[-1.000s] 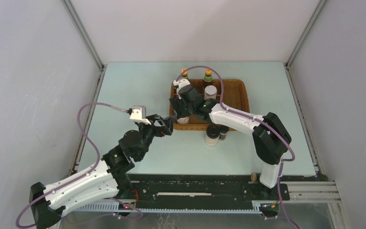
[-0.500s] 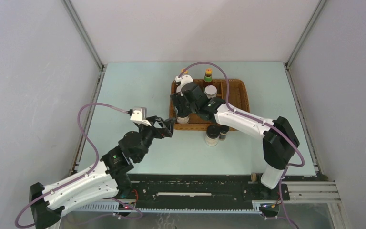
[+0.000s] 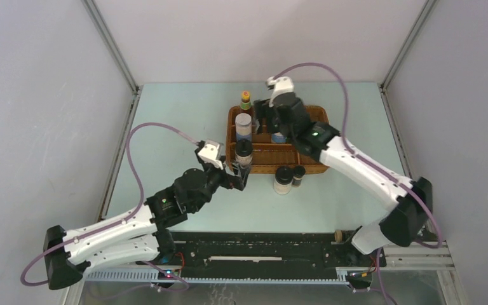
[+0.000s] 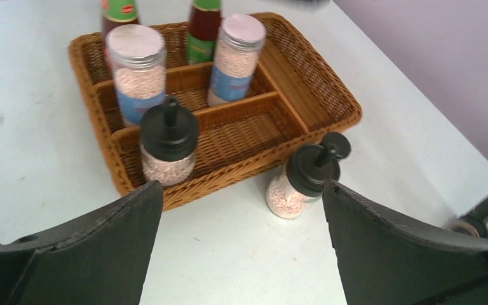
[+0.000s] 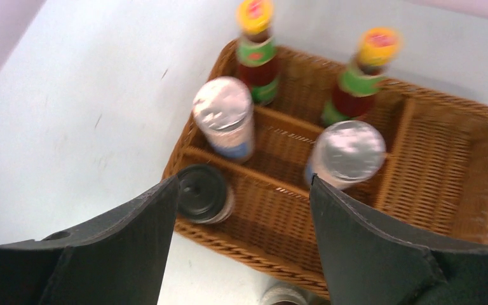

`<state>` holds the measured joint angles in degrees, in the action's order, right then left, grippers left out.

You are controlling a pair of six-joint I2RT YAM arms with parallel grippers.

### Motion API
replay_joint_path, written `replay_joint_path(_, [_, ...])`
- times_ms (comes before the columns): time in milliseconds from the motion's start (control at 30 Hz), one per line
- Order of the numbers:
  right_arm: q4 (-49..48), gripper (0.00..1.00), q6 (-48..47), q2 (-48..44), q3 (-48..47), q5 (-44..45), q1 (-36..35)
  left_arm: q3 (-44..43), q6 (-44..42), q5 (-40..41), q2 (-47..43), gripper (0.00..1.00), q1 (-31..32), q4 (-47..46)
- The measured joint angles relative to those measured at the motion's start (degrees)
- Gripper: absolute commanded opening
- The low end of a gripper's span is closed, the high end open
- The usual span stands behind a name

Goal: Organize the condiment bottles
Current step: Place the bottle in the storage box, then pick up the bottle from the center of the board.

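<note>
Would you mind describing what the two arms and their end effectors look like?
The left arm and right arm have white link shells and black joints, with small green lights on them. A purple cable loops along each to a white camera block at the wrist. The left end effector and right end effector each have two broad, matte black fingers.

- Left arm point(image 3: 111, 232): white shells, black joints, small green light.
- Right arm point(image 3: 362, 171): the same white and black.
- Purple cable point(image 3: 159, 125) on each arm.
- Fingers point(image 4: 89, 254): broad, matte black, curved edges.
</note>
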<state>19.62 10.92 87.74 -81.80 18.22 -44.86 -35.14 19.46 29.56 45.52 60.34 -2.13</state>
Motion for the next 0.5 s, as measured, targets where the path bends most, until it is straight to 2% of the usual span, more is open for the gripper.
replay_joint_path(267, [1.5, 0.83, 5.2, -14.1, 3.9, 2.7, 12.5, -7.1, -6.5, -10.4, 9.6, 1.0, 0.8, 3.2])
replay_joint_path(500, [3.0, 0.83, 7.4, -21.9, 9.9, 0.9, 18.4, -11.7, -10.6, -21.4, 17.9, 1.0, 0.9, 4.7])
